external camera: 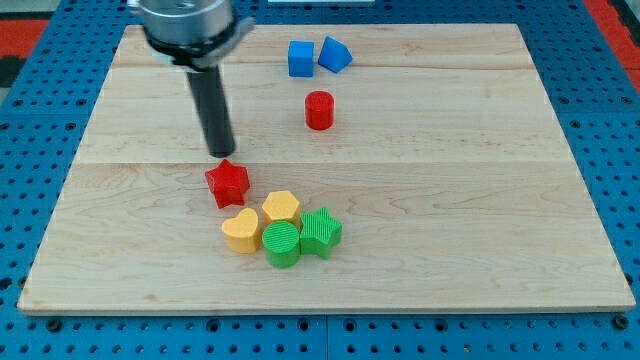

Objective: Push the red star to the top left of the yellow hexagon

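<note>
The red star (228,182) lies on the wooden board, left of centre. The yellow hexagon (281,207) sits just to its lower right, a small gap apart. My tip (221,154) is just above the red star's top edge, close to it or touching; I cannot tell which. The dark rod rises from there to the view's top left.
A yellow heart (240,230), a green cylinder (282,244) and a green star (320,231) cluster around the yellow hexagon's lower side. A red cylinder (319,109) stands above centre. Two blue blocks, a cube (301,58) and a triangular one (334,54), sit near the top edge.
</note>
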You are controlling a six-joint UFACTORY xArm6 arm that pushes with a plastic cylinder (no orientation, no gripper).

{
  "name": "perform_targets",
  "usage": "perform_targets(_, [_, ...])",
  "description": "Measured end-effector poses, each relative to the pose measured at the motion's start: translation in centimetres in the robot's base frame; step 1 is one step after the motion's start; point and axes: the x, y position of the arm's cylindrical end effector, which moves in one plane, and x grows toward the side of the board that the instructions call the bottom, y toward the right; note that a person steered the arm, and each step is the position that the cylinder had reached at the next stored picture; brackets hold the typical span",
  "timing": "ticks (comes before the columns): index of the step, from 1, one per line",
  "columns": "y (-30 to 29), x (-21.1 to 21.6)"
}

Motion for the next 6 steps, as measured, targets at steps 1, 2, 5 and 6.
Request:
perform_targets(1, [-0.5, 2.0])
perform_targets(2, [5.0, 3.4])
perform_targets(5, [5.9, -3.0])
perform_targets(6, [5.1, -7.8])
